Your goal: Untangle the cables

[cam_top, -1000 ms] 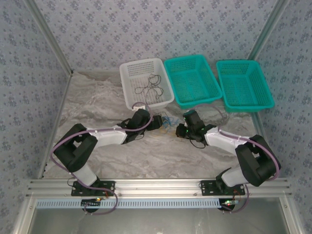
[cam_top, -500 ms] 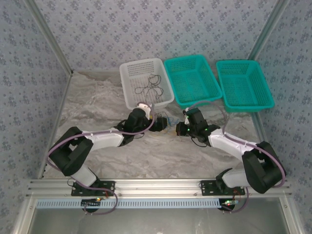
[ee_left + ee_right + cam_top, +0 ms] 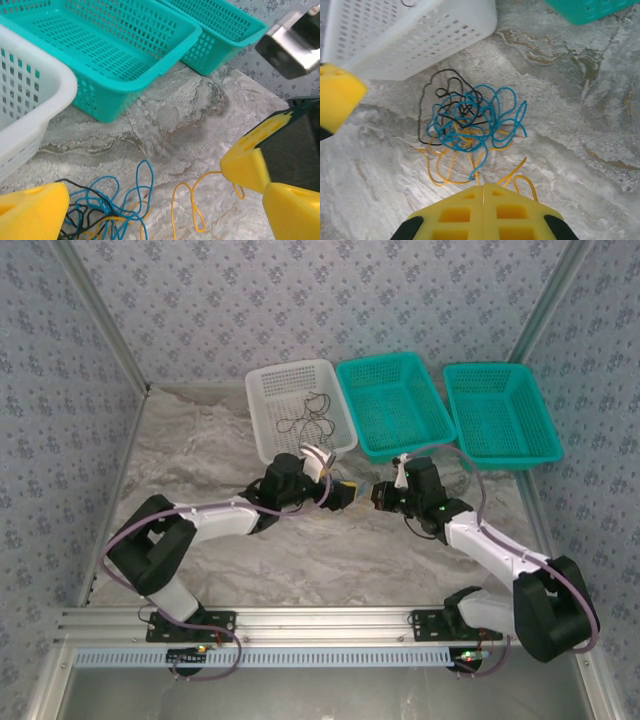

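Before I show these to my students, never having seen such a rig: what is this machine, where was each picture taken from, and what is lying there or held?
Two robot arms stand at the near edge of a table. The wide picture looks down from above and behind them; the other two come from a camera on each wrist, so yellow fingers show. On the table lies a tangle of thin wires: a blue cable, a black cable and a yellow cable. Behind stand a white basket with thin dark wires inside and two teal baskets. The left claw is wide open beside the tangle, holding nothing. The right claw is shut and seems to pinch the yellow cable.
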Controlling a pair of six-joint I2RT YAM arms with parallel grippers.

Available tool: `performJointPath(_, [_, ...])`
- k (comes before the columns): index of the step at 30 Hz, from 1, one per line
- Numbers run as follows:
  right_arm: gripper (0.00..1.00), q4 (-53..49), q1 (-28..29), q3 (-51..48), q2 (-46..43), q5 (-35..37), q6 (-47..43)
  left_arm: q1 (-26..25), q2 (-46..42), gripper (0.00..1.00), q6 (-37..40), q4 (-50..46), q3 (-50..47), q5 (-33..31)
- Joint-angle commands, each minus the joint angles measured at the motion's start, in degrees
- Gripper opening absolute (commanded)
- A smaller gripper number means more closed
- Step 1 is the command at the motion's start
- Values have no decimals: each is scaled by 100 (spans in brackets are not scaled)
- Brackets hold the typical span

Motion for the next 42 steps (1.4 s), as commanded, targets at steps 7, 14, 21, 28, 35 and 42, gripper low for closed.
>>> performJointPath(7, [0, 775, -375, -22, -708, -772, 707, -130, 302, 99, 593, 996, 249, 515])
performJointPath(14, [0, 992, -416, 50, -932, -888, 881, -406, 552, 99, 1386, 757, 597, 775])
performJointPath(21, [0, 1180, -390, 137, -934, -1156, 904, -541, 1042, 99, 1613, 858, 1067, 89])
performJointPath(28, [0, 1362, -333, 138, -891, -1222, 956, -643, 1518, 90, 1687, 1024, 1460, 194])
performJointPath(35, [0, 1495, -371, 228, -1176, -1104, 1090, -644, 1886, 64, 1406, 1150, 1511, 285])
performJointPath(42, [0, 1234, -548, 405, -1507, -897, 894, -642, 2038, 42, 1159, 1392, 1191, 112])
